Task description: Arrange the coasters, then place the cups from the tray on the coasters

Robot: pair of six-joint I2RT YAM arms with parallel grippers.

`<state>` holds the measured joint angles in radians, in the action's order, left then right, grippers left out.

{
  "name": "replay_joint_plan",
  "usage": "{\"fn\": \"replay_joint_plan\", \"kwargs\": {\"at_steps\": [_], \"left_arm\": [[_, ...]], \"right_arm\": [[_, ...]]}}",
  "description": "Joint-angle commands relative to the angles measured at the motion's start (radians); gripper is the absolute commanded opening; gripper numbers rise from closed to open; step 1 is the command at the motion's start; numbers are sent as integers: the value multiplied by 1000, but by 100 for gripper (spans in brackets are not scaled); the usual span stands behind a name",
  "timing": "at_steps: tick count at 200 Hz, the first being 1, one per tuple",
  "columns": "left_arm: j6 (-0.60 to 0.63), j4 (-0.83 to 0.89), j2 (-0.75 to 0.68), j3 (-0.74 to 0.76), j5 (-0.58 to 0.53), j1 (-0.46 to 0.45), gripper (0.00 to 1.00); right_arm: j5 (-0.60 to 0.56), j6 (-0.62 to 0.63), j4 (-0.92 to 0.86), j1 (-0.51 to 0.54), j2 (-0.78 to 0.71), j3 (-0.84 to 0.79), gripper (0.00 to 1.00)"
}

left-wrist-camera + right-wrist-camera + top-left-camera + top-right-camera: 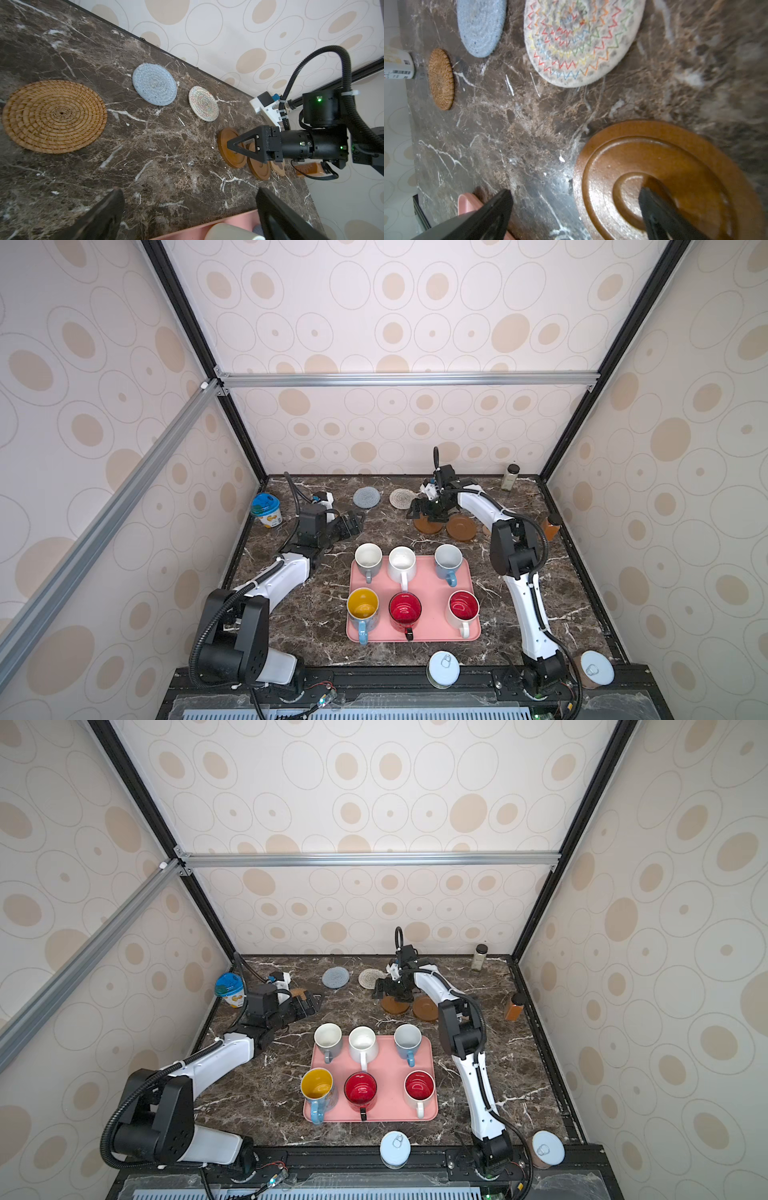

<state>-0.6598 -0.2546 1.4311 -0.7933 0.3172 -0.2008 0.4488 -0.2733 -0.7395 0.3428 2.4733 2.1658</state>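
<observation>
A: Cups, where?

B: All six on the tray (415,637), mid tabletop (316,614), 2 rows of 3. Far row: grey mug (368,558), white mug (402,562), light blue mug (448,560). Near row: blue mug w/ yellow inside (363,608), red mug (404,610), white mug w/ red inside (463,608). All upright, handles toward the near edge.

A: Coasters?

B: Flat on the tabletop beyond the tray, no cup on any. Rattan coaster (54,116) is furthest left, mostly hidden under the left arm in both top views. Then the grey-blue knit coaster (366,497) and cream woven coaster (401,498), near each other but apart. Right of those and nearer the tray: first wooden disc (685,158), w/ the second wooden disc (461,527) just beside it. Paw-shaped coaster (278,167) lies past them, mostly behind the right arm.

A: Left jaws?

B: Spread wide, nothing btwn them, over bare tabletop btwn the rattan coaster and the tray.

A: Right jaws?

B: Spread too, gripping nothing. Low over the first wooden disc: one finger (658,214) above its centre ring, the other over bare tabletop. Contact w/ the disc? Can't tell.

A: Other stuff?

B: Blue-lidded tub (266,510) at far left. White can lid (444,668) at the near edge, 2nd can lid (597,667) at the near right corner. Dark-capped bottle (510,477) at the far right corner, amber bottle (550,526) along the right edge.
</observation>
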Motion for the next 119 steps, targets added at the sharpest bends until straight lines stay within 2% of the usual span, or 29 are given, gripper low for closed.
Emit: {"fn": "replay_joint_plan", "kwargs": {"at_steps": [1, 29, 67, 119], "left_arm": [[-39, -20, -15, 18, 13, 7, 100], [-48, 5, -26, 33, 32, 8, 100], [-32, 48, -64, 43, 3, 6, 100], [-43, 59, -91, 73, -9, 8, 100]], "right_arm": [[-116, -26, -66, 1, 62, 54, 99], [-197, -70, -58, -8, 110, 124, 99], [-223, -137, -46, -50, 177, 244, 98], [-236, -165, -17, -112, 186, 253, 99]]}}
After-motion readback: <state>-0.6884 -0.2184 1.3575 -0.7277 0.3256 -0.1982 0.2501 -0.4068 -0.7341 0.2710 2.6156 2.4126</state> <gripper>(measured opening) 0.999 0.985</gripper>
